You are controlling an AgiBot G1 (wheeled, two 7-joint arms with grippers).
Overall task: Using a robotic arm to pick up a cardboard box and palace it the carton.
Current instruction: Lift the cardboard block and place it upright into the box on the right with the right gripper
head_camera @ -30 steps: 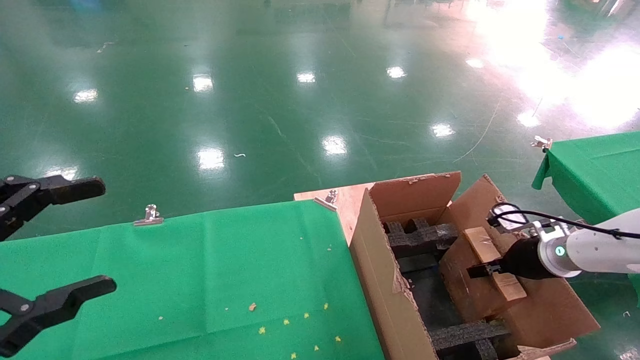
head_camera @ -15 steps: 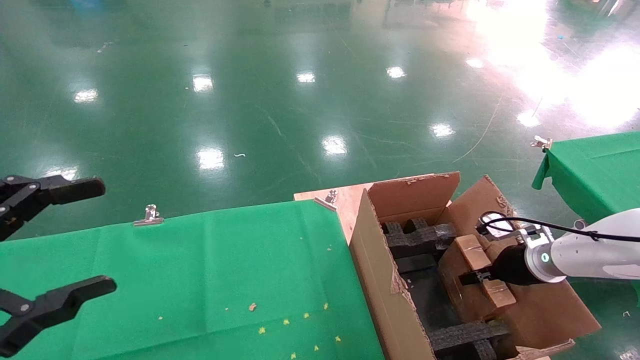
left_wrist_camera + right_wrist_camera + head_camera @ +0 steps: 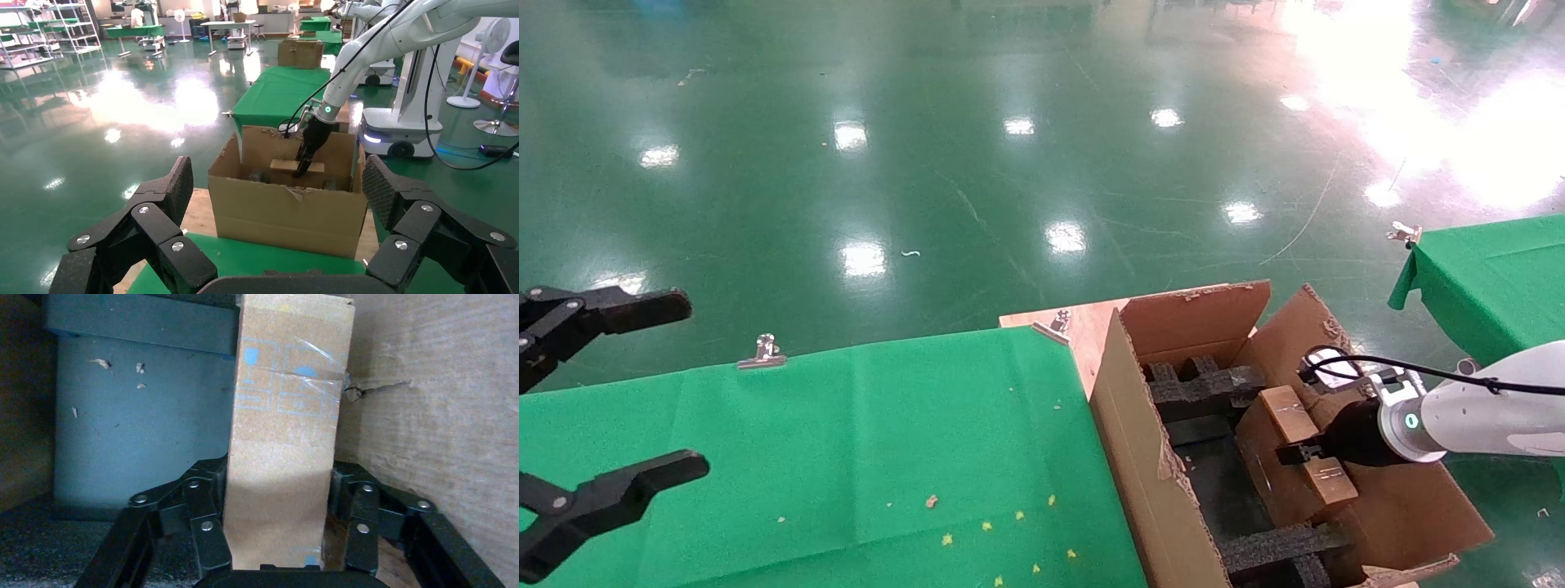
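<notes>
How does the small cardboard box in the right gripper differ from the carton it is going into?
The cardboard box is small, flat and sealed with clear tape; the carton is far larger, open-topped, with raised flaps and torn edges. The box is held by the right gripper, jaws shut on its sides, while the carton stands beside the green-clothed table. The carton holds black foam blocks. Both are brown cardboard.

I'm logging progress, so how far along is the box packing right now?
Done: the cardboard box is picked up and already inside the carton. In hand: the right gripper clamps it, low beside the carton's right wall. Left: set it down and release. The left gripper is parked open over the green table.
</notes>
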